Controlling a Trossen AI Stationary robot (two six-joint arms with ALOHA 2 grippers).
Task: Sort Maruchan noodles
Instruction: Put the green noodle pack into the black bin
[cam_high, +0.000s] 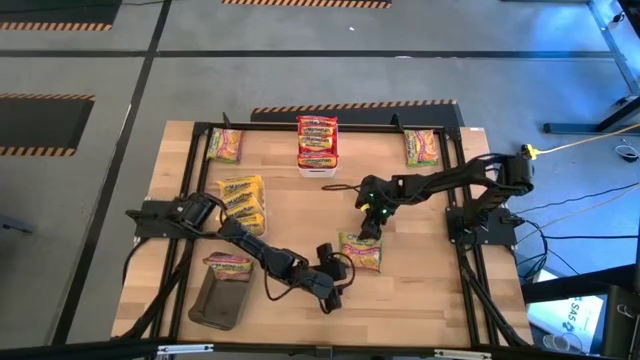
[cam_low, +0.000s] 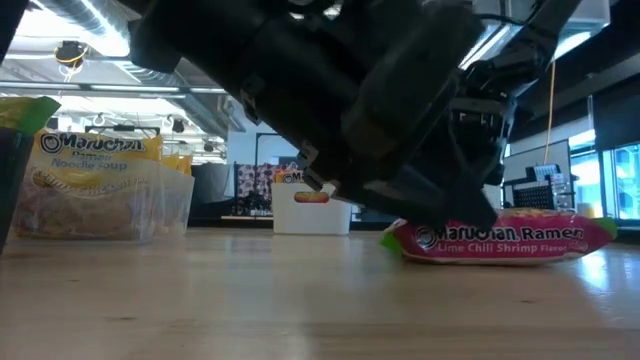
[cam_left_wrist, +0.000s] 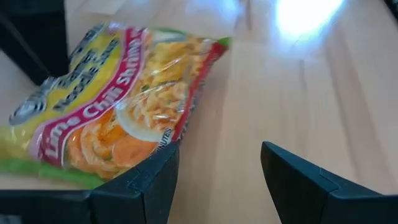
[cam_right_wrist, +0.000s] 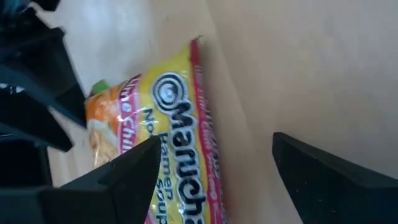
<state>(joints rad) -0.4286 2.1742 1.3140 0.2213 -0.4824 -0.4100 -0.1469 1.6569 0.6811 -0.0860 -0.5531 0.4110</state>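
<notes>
A Lime Chili Shrimp Maruchan packet (cam_high: 360, 251) with a pink and green band lies flat on the table's middle right. It also shows in the low view (cam_low: 505, 240). My left gripper (cam_high: 340, 268) is low at its near left side and open. The packet (cam_left_wrist: 118, 106) lies just ahead of one left finger (cam_left_wrist: 152, 180), and I cannot tell whether they touch. My right gripper (cam_high: 372, 226) hovers over the packet's far edge, pointing down and open. In its wrist view the packet (cam_right_wrist: 168, 137) lies between and beyond the fingers.
Red packets are stacked in a white bin (cam_high: 317, 142) at the far edge. Yellow packets sit in a clear bin (cam_high: 243, 200). Pink and green packets lie at the far left (cam_high: 225, 145) and far right (cam_high: 420, 148). One more rests on the dark tray (cam_high: 218, 300).
</notes>
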